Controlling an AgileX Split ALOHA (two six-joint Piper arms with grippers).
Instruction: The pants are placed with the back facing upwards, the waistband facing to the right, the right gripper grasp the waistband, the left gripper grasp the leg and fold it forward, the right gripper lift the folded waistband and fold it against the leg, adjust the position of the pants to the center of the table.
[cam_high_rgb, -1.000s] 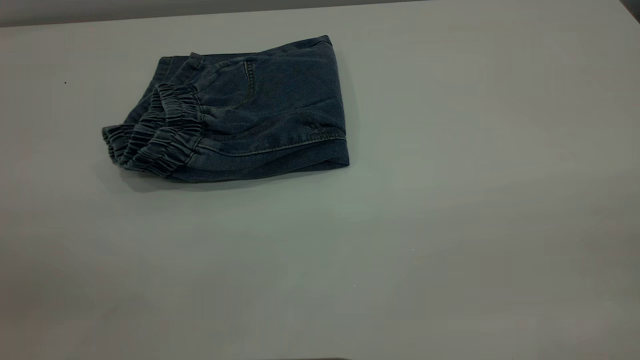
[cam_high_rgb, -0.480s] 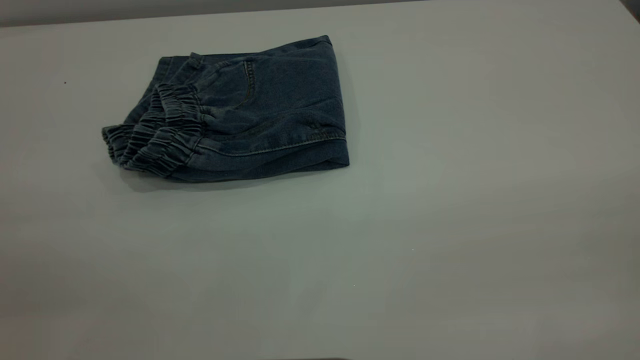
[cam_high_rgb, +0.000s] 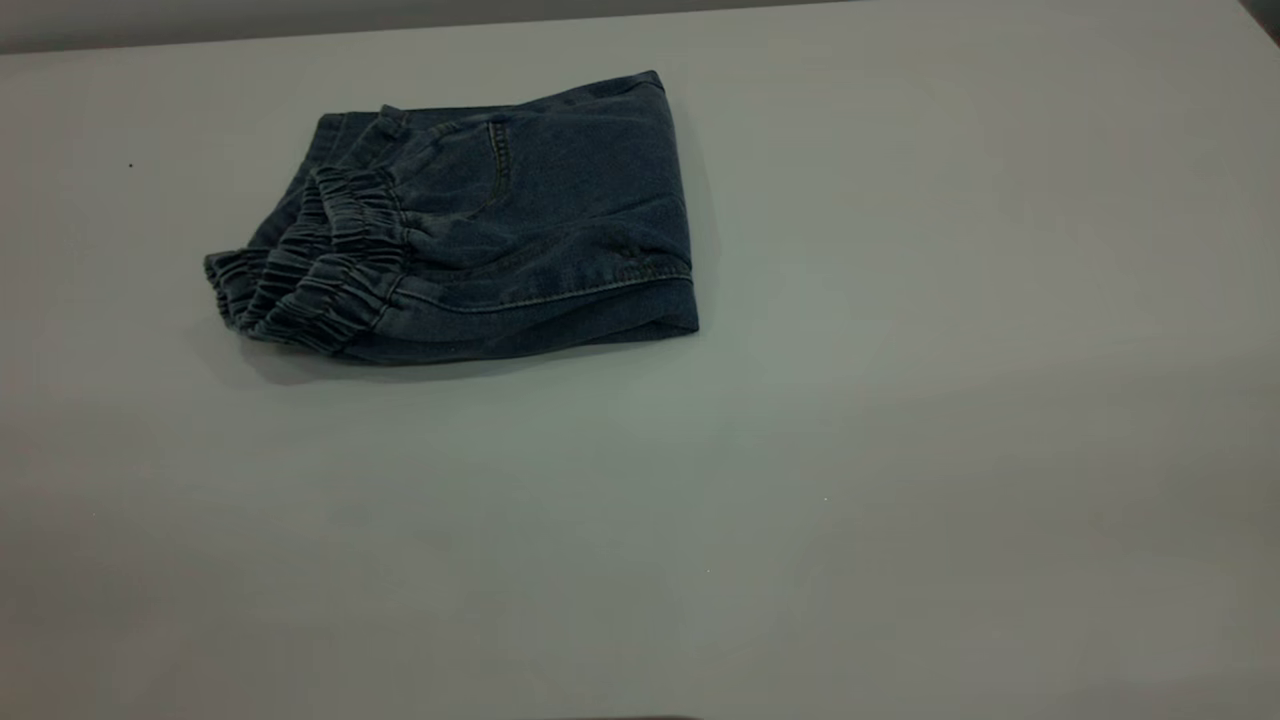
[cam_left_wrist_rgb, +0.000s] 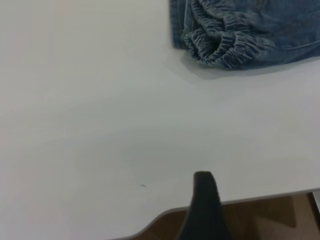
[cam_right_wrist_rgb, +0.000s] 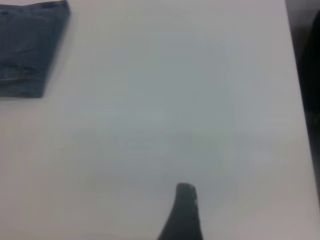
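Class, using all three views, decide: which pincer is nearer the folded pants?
Left. The left pincer sits near the table edge, facing the pants' waistband; the right pincer is farther off, toward their folded side.

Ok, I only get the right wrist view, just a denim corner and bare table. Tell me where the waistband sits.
Observer: The waistband is folded over, at the end of the pants nearest the left arm's side.
Operator: Give me the bundle's place on the table.
Observer: Off centre. The exterior view has it in the upper left of the table.
Operator: Report the left gripper.
Observer: The left gripper is by the table's edge in its wrist view, apart from the pants.
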